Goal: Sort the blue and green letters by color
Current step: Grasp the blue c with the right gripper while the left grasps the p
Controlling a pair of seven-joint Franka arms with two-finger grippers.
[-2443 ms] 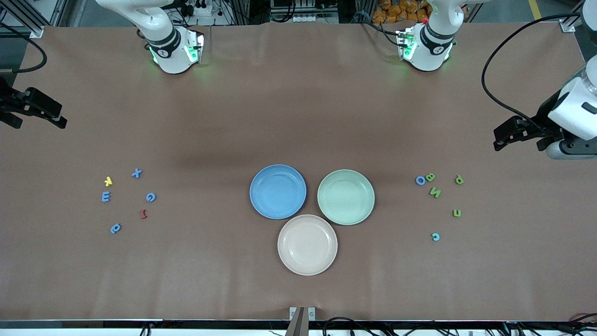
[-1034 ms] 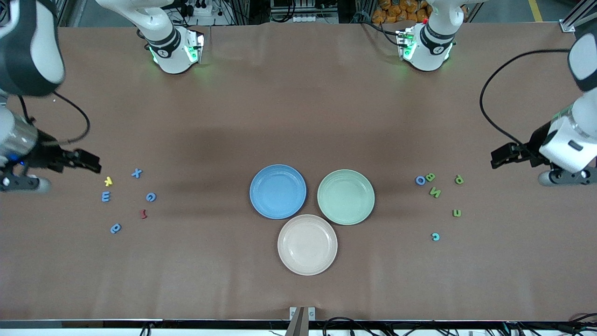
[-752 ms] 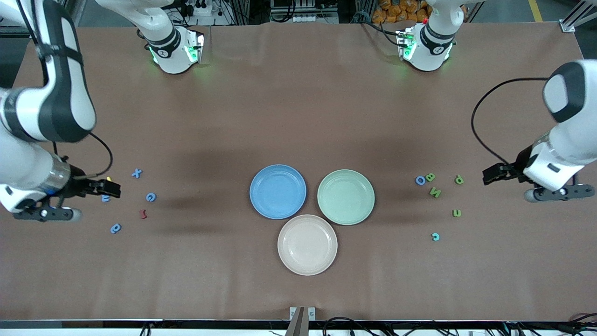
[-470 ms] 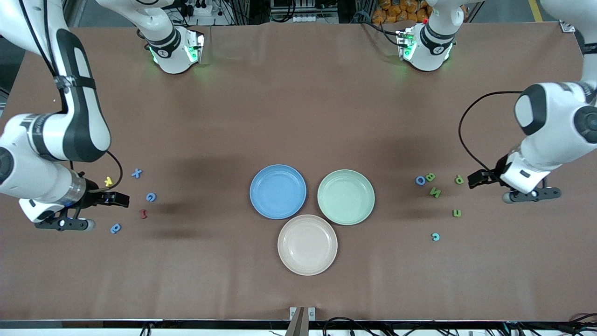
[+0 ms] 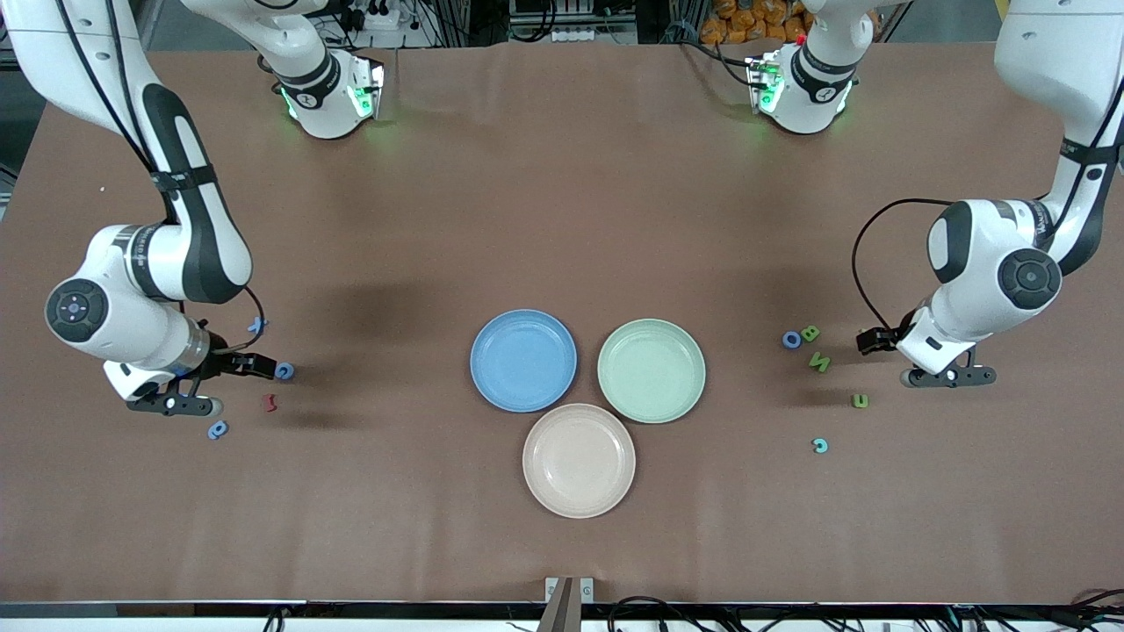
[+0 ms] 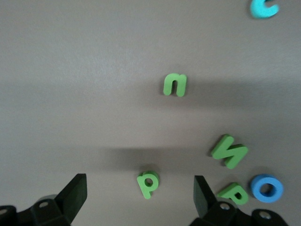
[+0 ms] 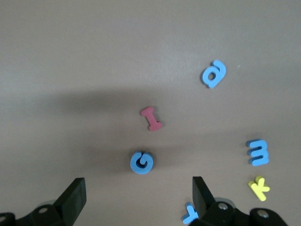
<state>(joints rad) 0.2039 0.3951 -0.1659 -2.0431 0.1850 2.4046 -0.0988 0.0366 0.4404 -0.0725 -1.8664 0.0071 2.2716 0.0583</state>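
My right gripper (image 5: 256, 365) hangs open, low over the letters at the right arm's end. A blue G (image 7: 141, 162) lies just off its open jaws (image 7: 136, 195). Around it lie a blue X (image 7: 189, 214), a blue E (image 7: 258, 152) and a blue a (image 7: 214, 73). My left gripper (image 5: 869, 341) is open over a green p (image 6: 148, 182), which lies between its fingers (image 6: 75, 193). Near it are a green n (image 6: 175, 85), a green N (image 6: 229, 151), a green B (image 5: 810, 333) and a blue O (image 6: 267, 187).
A blue plate (image 5: 523, 360), a green plate (image 5: 651, 370) and a beige plate (image 5: 579, 460) sit mid-table. A red I (image 7: 151, 117) and a yellow K (image 7: 258, 187) lie among the blue letters. A turquoise C (image 5: 819, 445) lies nearer the front camera than the green n.
Both arms have swung in from the table's ends and come down over the letter groups. Both grippers stayed open. No letter has moved.
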